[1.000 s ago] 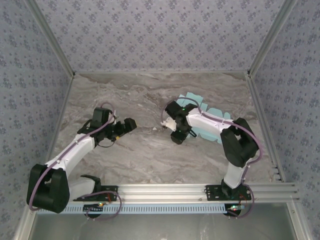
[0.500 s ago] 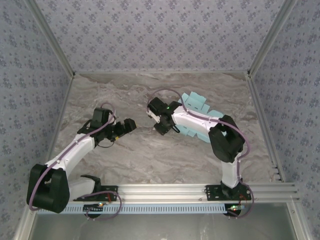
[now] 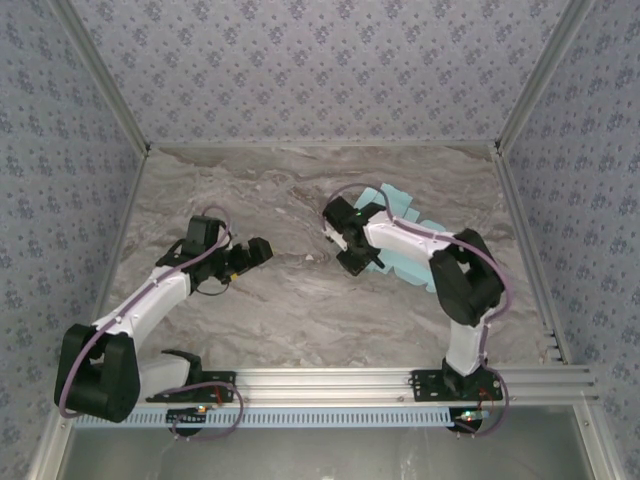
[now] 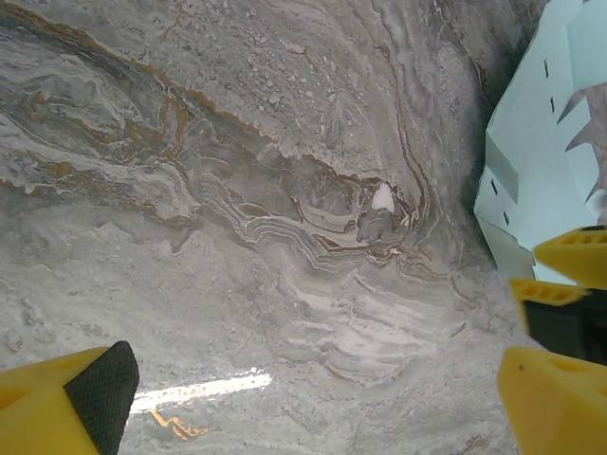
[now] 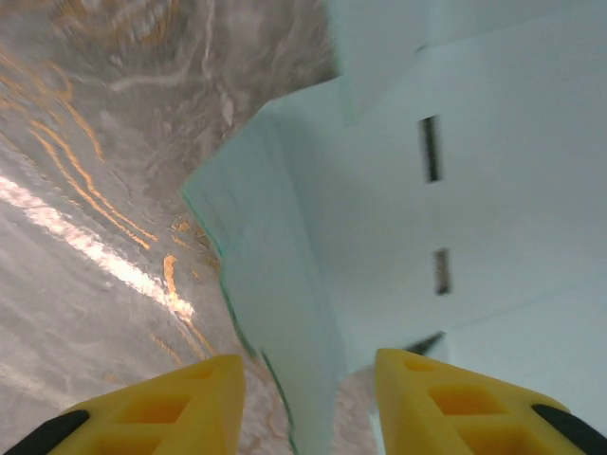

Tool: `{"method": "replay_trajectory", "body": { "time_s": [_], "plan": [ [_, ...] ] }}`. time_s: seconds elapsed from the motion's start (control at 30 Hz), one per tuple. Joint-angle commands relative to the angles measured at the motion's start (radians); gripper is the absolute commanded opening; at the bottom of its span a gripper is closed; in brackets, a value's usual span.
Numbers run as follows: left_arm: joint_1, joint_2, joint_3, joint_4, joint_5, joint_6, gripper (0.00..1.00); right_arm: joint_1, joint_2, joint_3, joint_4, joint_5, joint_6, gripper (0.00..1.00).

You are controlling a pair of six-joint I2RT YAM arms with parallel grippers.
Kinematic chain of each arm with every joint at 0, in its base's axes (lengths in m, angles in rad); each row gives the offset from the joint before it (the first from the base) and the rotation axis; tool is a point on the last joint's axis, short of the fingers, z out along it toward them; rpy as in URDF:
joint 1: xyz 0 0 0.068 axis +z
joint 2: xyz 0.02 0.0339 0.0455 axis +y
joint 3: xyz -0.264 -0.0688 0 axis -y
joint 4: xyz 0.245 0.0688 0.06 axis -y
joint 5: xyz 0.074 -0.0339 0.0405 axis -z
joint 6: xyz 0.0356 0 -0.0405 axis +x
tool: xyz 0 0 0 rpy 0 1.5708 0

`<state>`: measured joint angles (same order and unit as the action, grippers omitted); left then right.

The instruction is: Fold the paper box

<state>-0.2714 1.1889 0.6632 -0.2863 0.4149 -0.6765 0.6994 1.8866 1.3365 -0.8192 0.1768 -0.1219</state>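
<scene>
change: over the last second the right hand [image 3: 352, 248] swings out toward the middle of the surface [image 3: 250, 190] and comes back; it is now at the left edge of the box [image 3: 397, 203].
box: pale blue card, back right on the surface, about where it lay a second ago, lying mostly flat and open.
right hand: jaws partly apart, straddling a raised flap [image 5: 275, 284] of the box; bare surface shows between the flap and one finger, so it looks like a loose bracket rather than a pinch.
left hand [image 3: 255, 250]: jaws wide apart, holding nothing, over bare surface to the left of the box; this arm has not moved.
meaning: probably the right hand has re-approached to stand this flap up. folding looks barely begun, with the other tabs still to do.
hidden: from above, the right arm covers much of the box, so the state of the flaps under it cannot be told.
cut off: both wrist views catch only part of the card.
unclear: the right wrist view is blurred, so contact between finger and flap is uncertain.
</scene>
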Motion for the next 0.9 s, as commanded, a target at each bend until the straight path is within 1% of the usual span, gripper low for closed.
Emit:
{"method": "replay_trajectory", "body": {
  "time_s": [0.0, 0.03, 0.1, 0.13, 0.17, 0.2, 0.23, 0.27, 0.37, 0.4, 0.43, 0.47, 0.5, 0.53, 0.6, 0.67, 0.73, 0.8, 0.87],
  "plan": [
    [-0.008, -0.002, 0.015, -0.008, -0.014, -0.006, 0.99, 0.021, 0.036, 0.002, -0.012, 0.031, 0.048, 0.30],
    [-0.008, -0.005, 0.013, -0.012, -0.017, -0.005, 0.99, 0.044, 0.042, 0.021, -0.010, 0.021, 0.079, 0.21],
    [-0.008, -0.011, 0.009, -0.015, -0.022, -0.008, 0.99, 0.102, 0.041, 0.050, 0.027, -0.021, 0.174, 0.18],
    [-0.008, -0.013, 0.009, -0.017, -0.025, -0.007, 0.99, 0.126, 0.037, 0.063, 0.060, -0.002, 0.275, 0.17],
    [-0.008, -0.015, 0.007, -0.016, -0.025, -0.008, 0.99, 0.141, 0.042, 0.093, 0.063, 0.038, 0.424, 0.13],
    [-0.009, -0.016, 0.006, -0.015, -0.028, -0.009, 0.99, 0.138, 0.058, 0.130, 0.037, 0.048, 0.554, 0.06],
    [-0.008, -0.017, 0.004, -0.012, -0.030, -0.009, 0.99, 0.140, 0.071, 0.163, 0.023, 0.027, 0.663, 0.02],
    [-0.008, -0.016, 0.002, -0.006, -0.031, -0.010, 0.99, 0.154, 0.064, 0.160, 0.072, -0.006, 0.717, 0.00],
    [-0.008, -0.003, 0.000, 0.009, -0.024, -0.017, 0.99, 0.201, 0.026, 0.132, 0.212, -0.015, 0.920, 0.00],
    [-0.010, 0.003, 0.002, 0.017, -0.013, -0.016, 0.99, 0.207, 0.032, 0.155, 0.213, -0.030, 0.973, 0.07],
    [-0.012, 0.008, 0.003, 0.029, 0.005, -0.014, 0.99, 0.216, 0.043, 0.186, 0.214, -0.040, 1.011, 0.17],
    [-0.014, 0.011, 0.005, 0.037, 0.016, -0.013, 0.99, 0.222, 0.050, 0.209, 0.227, -0.060, 1.019, 0.26],
    [-0.018, 0.012, 0.007, 0.041, 0.021, -0.011, 0.99, 0.224, 0.053, 0.218, 0.259, -0.082, 1.025, 0.30],
    [-0.023, 0.012, 0.011, 0.042, 0.018, -0.008, 0.99, 0.221, 0.045, 0.213, 0.302, -0.126, 1.030, 0.37],
    [-0.028, 0.012, 0.015, 0.044, 0.015, -0.005, 0.99, 0.196, 0.020, 0.185, 0.378, -0.233, 1.027, 0.42],
    [-0.037, 0.014, 0.014, 0.058, 0.016, -0.006, 0.99, 0.163, -0.030, 0.134, 0.453, -0.335, 1.027, 0.43],
    [-0.059, 0.026, 0.016, 0.082, 0.013, -0.001, 0.99, 0.126, -0.103, 0.075, 0.477, -0.374, 0.991, 0.42],
    [-0.101, 0.053, 0.037, 0.097, -0.008, 0.014, 0.99, 0.085, -0.183, 0.030, 0.428, -0.335, 0.930, 0.43],
    [-0.150, 0.106, 0.081, 0.090, -0.052, 0.044, 0.99, 0.034, -0.267, -0.025, 0.353, -0.245, 0.864, 0.42]
  ]
}}
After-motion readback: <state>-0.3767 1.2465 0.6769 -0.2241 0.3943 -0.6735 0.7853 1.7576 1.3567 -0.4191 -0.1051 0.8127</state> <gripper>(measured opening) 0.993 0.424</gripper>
